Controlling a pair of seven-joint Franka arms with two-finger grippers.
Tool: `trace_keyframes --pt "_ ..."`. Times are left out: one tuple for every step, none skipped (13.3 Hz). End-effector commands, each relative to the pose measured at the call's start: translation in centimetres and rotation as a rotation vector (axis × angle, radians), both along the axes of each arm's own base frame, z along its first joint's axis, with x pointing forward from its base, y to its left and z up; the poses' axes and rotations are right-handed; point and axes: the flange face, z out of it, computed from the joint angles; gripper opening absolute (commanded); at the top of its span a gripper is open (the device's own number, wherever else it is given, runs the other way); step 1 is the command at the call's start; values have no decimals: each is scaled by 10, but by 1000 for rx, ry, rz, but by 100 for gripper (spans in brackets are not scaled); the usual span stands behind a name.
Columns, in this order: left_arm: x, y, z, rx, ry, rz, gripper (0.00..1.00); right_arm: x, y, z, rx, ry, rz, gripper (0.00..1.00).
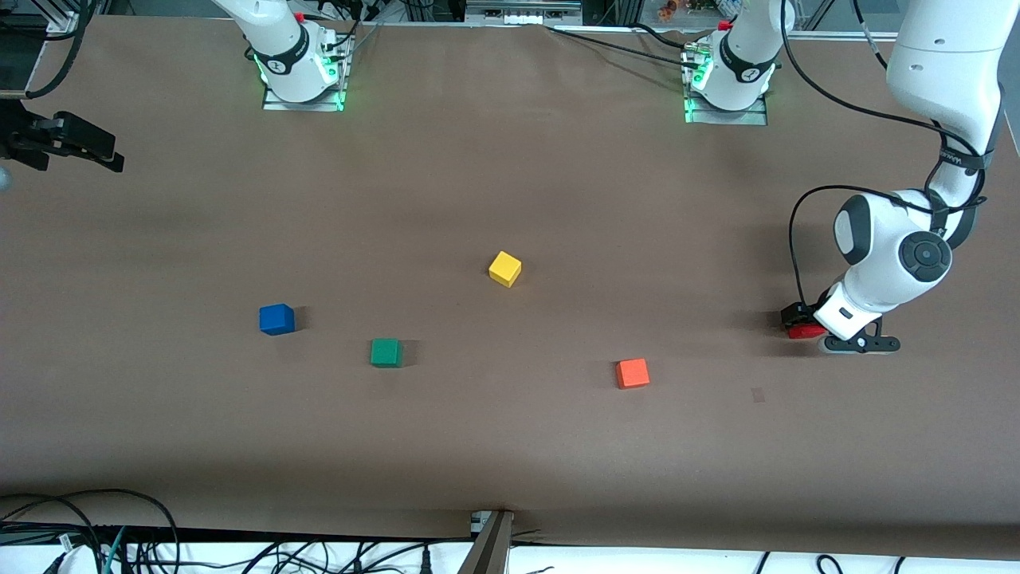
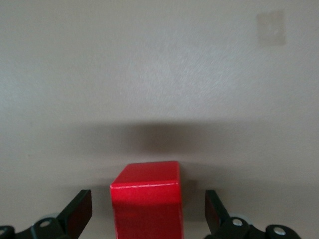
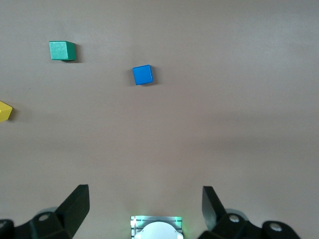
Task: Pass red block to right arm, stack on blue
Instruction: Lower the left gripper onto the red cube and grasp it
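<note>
Orange-red cube (image 1: pixel 632 373) lies at eight o'clock from the red block (image 2: pixel 145 199) and could be mistaken for it. The right gripper (image 3: pixel 144 211) waits wide open and empty above the right arm's end, with the blue cube (image 1: pixel 276 319) at its four o'clock. Toward the left arm's end, the left gripper (image 1: pixel 801 323) straddles the resting red block with fingers spread and touching neither side, so an off-centre close may twist it or leave no free faces for the handover.

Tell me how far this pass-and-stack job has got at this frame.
Nothing is done yet: the red block sits on the table at the left arm's end, and the blue cube has nothing on it. In hand: the left gripper is down around the red block, fingers open on either side, not touching it. The right gripper waits, open. Left: grasp, handover, stack.
</note>
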Motion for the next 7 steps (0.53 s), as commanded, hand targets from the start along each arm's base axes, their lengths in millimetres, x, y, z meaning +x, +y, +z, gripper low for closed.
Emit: trace_keyframes --pt "-1 4 -13 6 19 -19 77 -1 -2 3 17 -7 6 100" --pt "-2 4 -14 0 19 -7 55 -1 -2 3 18 -7 8 100" --pt "-2 3 -14 0 22 -9 34 -1 -2 4 18 -9 8 100" --pt "-1 3 -12 0 22 -10 20 -1 -2 3 17 -7 6 100" --pt "0 2 -8 -2 19 -11 9 -1 -3 4 17 -9 5 100" --pt "2 -1 -3 0 19 -18 4 -1 -2 3 18 -7 8 100" --pt "4 -7 6 -4 30 -28 0 -1 -1 3 17 -7 8 100"
